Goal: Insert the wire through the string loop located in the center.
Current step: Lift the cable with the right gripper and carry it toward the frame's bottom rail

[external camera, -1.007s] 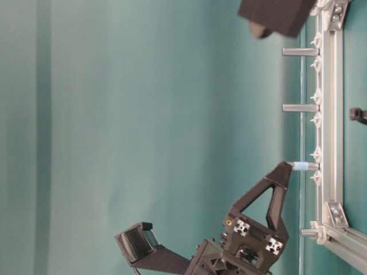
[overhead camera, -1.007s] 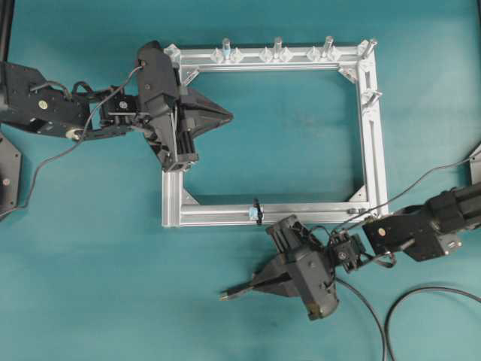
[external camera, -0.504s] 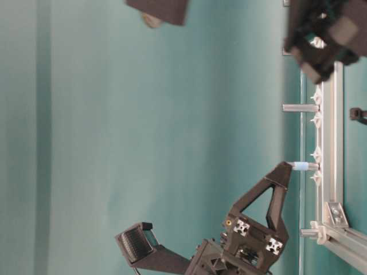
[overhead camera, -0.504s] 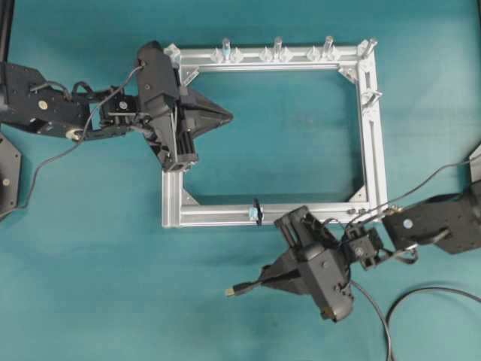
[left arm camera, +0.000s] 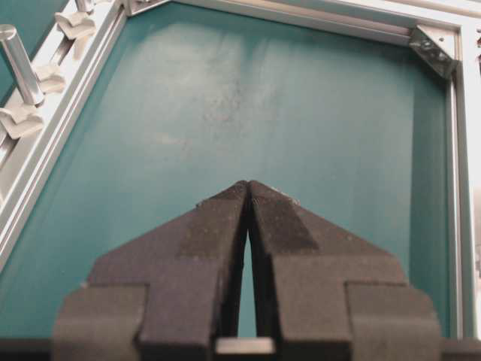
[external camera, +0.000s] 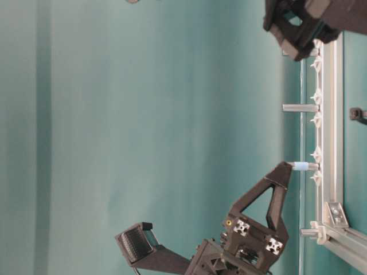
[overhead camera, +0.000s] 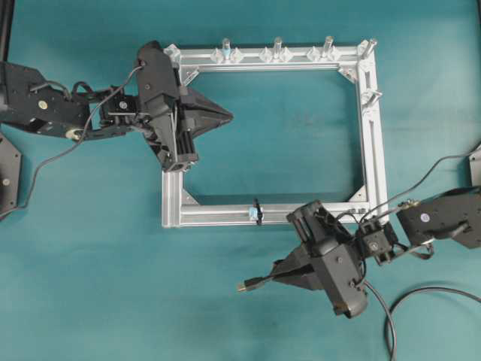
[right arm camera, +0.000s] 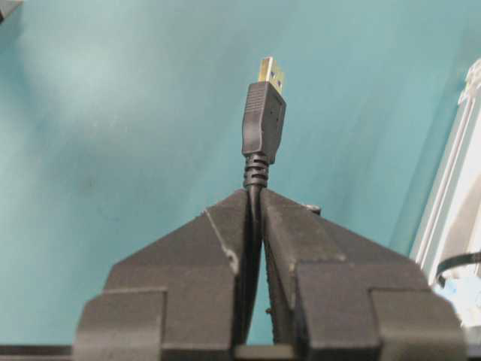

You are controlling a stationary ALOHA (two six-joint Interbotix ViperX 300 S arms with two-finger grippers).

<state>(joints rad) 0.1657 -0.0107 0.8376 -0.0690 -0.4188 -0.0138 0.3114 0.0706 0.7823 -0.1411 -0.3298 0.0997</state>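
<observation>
The wire's dark plug (overhead camera: 250, 284), with its metallic tip pointing left, sticks out of my right gripper (overhead camera: 275, 278), which is shut on the cable just behind the plug (right arm camera: 263, 120). It hangs over the mat in front of the frame's near bar (overhead camera: 316, 213). The string loop (overhead camera: 257, 211) rings that bar, straight up from the plug, apart from it. In the right wrist view the string loop (right arm camera: 454, 263) shows at the lower right edge. My left gripper (overhead camera: 228, 115) is shut and empty inside the frame's upper left; its tips (left arm camera: 247, 184) meet.
The silver frame (overhead camera: 373, 135) carries upright pegs (overhead camera: 277, 47) along its far bar and right side. Loose black cable (overhead camera: 421, 295) curls at the lower right. My left gripper's tip (external camera: 285, 168) sits close to a peg (external camera: 304, 166) in the table-level view.
My right gripper has carried the plug to the right along the front of the frame, and its arm has drawn back right. The left arm has stayed still.
</observation>
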